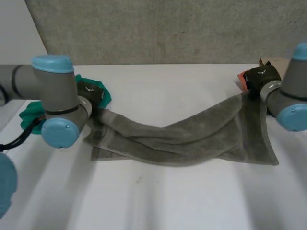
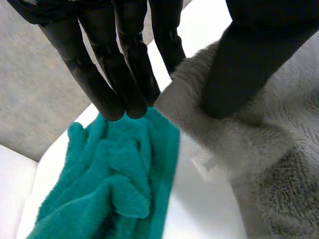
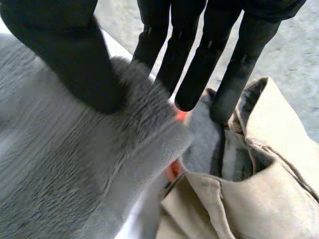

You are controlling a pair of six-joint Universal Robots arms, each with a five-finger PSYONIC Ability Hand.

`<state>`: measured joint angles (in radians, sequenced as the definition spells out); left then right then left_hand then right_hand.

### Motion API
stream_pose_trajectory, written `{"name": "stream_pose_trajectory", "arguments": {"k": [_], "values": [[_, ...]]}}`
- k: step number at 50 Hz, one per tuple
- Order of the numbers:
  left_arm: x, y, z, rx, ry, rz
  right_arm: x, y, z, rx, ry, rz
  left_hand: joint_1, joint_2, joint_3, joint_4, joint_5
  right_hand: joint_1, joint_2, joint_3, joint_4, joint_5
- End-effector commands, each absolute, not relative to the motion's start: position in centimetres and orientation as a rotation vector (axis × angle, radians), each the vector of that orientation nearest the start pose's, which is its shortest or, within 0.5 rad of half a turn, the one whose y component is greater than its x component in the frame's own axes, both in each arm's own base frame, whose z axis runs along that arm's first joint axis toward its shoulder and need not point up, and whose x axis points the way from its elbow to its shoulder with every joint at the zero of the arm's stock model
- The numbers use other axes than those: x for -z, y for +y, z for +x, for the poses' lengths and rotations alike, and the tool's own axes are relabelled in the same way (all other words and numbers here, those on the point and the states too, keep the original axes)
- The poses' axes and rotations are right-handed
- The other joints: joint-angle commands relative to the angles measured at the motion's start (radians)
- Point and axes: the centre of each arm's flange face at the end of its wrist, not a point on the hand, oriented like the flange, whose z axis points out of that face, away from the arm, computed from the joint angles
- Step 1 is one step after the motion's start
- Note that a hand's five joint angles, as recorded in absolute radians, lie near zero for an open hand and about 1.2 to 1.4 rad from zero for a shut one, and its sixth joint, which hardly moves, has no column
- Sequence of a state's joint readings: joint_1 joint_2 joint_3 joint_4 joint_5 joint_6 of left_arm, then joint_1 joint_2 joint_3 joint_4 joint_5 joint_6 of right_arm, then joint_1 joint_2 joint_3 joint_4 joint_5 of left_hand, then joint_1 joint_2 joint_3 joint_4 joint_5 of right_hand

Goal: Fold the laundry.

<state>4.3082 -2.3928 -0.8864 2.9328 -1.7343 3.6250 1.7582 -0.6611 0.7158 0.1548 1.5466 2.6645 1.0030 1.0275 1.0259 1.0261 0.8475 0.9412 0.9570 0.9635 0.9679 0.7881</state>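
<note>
A grey towel (image 1: pixel 182 139) hangs stretched between my two hands, sagging onto the white table (image 1: pixel 158 201) in the middle. My left hand (image 1: pixel 91 91) has the towel's left corner, and in the left wrist view the thumb (image 2: pixel 239 64) presses on the towel (image 2: pixel 269 149) against straight fingers (image 2: pixel 124 74) behind its edge. My right hand (image 1: pixel 261 76) holds the right corner raised. There the thumb (image 3: pixel 75 55) lies on the towel (image 3: pixel 65 169), with the fingers (image 3: pixel 199 64) on the far side of the corner.
A teal cloth (image 1: pixel 29 115) lies bunched under and beside the left hand, just past its fingertips (image 2: pixel 114 179). A beige garment (image 3: pixel 269 189) and something orange (image 1: pixel 242 80) lie by the right hand at the table's far right. A grey wall runs behind.
</note>
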Motion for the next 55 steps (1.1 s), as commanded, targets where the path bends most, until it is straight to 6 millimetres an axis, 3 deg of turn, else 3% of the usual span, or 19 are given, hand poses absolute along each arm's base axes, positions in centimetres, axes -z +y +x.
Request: {"name": "stream_pose_trajectory", "arguments": {"k": [1,5,11,14,16,23,29,35,46,55], "values": [[-20.3,-37.5,-28.0,1.829,2.256,0.768,-19.4,-46.1,22.5,2.327,2.366,-0.67,-0.533,-0.558,-0.556,-0.556,-0.552,-0.642,-0.658,-0.665,-0.669,-0.664],[-22.8,-36.9,-27.5,1.927,2.275,0.688,-21.3,-44.7,22.8,2.282,2.371,-0.688,-0.828,-0.853,-0.851,-0.852,-0.847,-0.767,-0.782,-0.789,-0.793,-0.788],[-23.0,-34.4,-27.0,1.896,2.327,0.808,-22.4,-39.8,21.9,1.921,2.517,-0.853,-0.828,-0.853,-0.851,-0.852,-0.847,-0.767,-0.782,-0.789,-0.793,-0.788],[-22.3,-32.6,-26.3,1.812,2.316,0.943,-22.2,-36.6,20.6,1.679,2.598,-0.923,-0.828,-0.853,-0.851,-0.852,-0.847,-0.767,-0.782,-0.789,-0.793,-0.788],[-21.4,-31.5,-25.5,1.739,2.281,1.045,-21.5,-34.3,19.7,1.497,2.653,-0.956,-0.717,-0.741,-0.74,-0.74,-0.736,-0.711,-0.727,-0.733,-0.738,-0.733],[-18.7,-29.8,-23.9,1.626,2.176,1.266,-18.5,-30.4,18.0,1.278,2.653,-0.95,-0.464,-0.488,-0.487,-0.487,-0.483,-0.426,-0.442,-0.449,-0.453,-0.448],[-17.2,-30.1,-23.7,1.635,2.176,1.351,-15.4,-29.5,17.7,1.315,2.609,-0.937,-0.469,-0.494,-0.492,-0.493,-0.489,-0.361,-0.377,-0.384,-0.388,-0.383],[-17.1,-30.8,-23.6,1.646,2.207,1.308,-13.2,-29.3,17.8,1.447,2.559,-0.954,-0.487,-0.512,-0.51,-0.51,-0.506,-0.347,-0.363,-0.369,-0.374,-0.368],[-17.4,-30.5,-24.1,1.673,2.23,1.285,-11.7,-30.9,18.2,1.692,2.469,-0.957,-0.508,-0.532,-0.531,-0.531,-0.527,-0.115,-0.131,-0.137,-0.142,-0.136],[-17.4,-30.4,-24.0,1.676,2.231,1.284,-11.8,-31.7,18.1,1.748,2.454,-0.939,-0.514,-0.538,-0.536,-0.537,-0.533,0.008,-0.007,-0.014,-0.018,-0.013]]}}
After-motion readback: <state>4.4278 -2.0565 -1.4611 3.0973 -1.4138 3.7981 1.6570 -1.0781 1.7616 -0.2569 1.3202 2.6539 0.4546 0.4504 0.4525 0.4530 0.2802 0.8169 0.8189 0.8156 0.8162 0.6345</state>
